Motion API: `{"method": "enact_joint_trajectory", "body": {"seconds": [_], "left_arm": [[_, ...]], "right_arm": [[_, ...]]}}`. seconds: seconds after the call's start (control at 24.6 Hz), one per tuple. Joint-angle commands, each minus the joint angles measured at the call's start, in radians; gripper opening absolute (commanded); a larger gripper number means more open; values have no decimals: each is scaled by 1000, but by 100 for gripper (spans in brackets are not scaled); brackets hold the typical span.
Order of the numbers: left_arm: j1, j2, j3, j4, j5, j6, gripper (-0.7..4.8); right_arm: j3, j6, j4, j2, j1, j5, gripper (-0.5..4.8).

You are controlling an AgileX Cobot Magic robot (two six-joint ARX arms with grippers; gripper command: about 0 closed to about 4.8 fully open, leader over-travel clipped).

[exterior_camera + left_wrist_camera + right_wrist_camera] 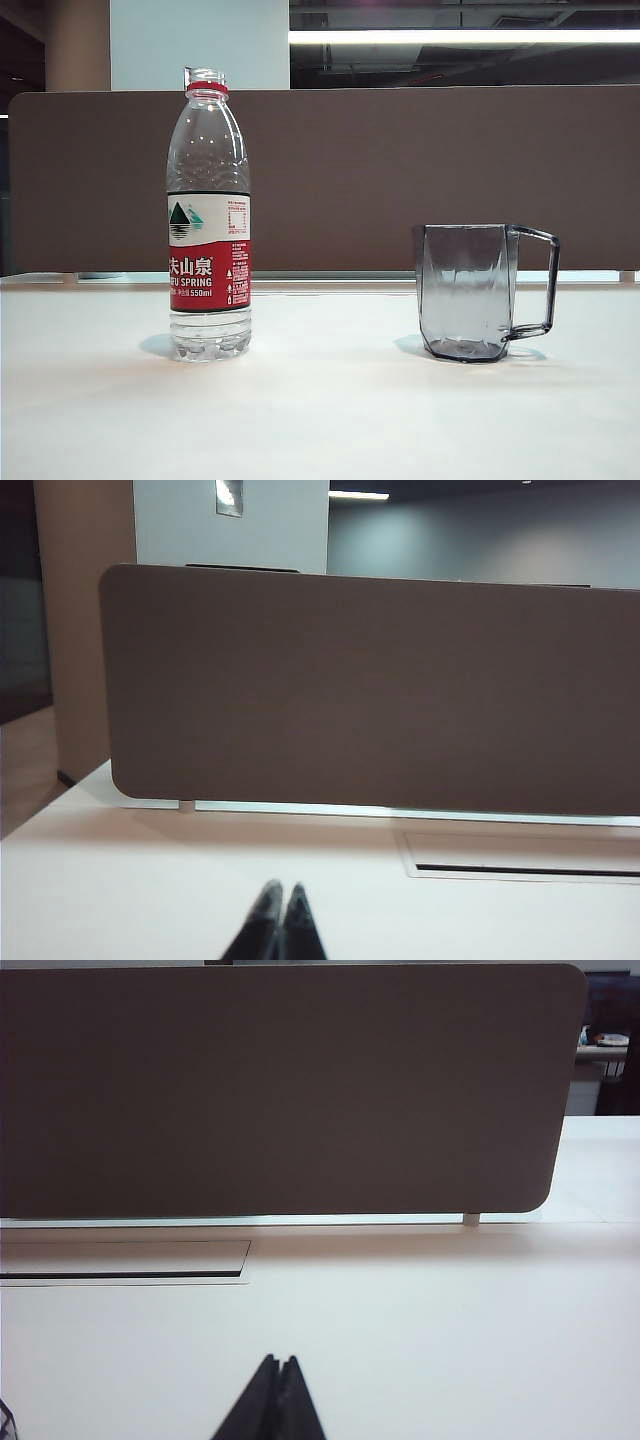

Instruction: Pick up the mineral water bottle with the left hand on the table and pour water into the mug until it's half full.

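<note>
Standing upright on the white table (320, 420), the uncapped mineral water bottle (208, 220) is seen left of the mug (478, 292), well apart from it. The left gripper (277, 892) and right gripper (281, 1362) are each held over bare tabletop, jaws pressed together, nothing gripped, facing the brown divider panel (380, 690).

Mineral water bottle (209, 215) stands left of mug (468, 291) on table (320, 410).

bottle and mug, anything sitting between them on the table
Nothing. In the exterior view the stretch of white table between the mineral water bottle and the mug is bare, and neither arm reaches into it.
</note>
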Motion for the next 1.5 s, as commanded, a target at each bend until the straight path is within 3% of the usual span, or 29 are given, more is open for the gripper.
{"method": "enact_joint_trajectory", "body": {"seconds": [0.04, 0.33, 0.49, 0.61, 0.69, 1.22, 1.5], "left_arm": [[-1, 69, 50, 4, 0, -44, -6], [-14, 275, 179, 6, 1, -76, -6], [-115, 412, 250, 25, 0, -82, -6], [-259, 525, 282, 51, 0, -77, -6], [-308, 550, 290, 48, 1, -71, -6], [-458, 569, 291, 43, 1, -57, -6], [-511, 615, 291, 50, 1, -51, -6]], "right_arm": [[85, 7, -13, 59, 1, 1, -9], [223, 8, -15, 210, 2, -37, -9], [279, 8, -14, 288, 4, -95, -9], [313, 8, -15, 333, 35, -96, -9], [327, 8, -15, 343, 60, -92, -9], [354, 43, -117, 355, 314, -65, -9], [354, 69, -288, 355, 519, -66, -9]]}}
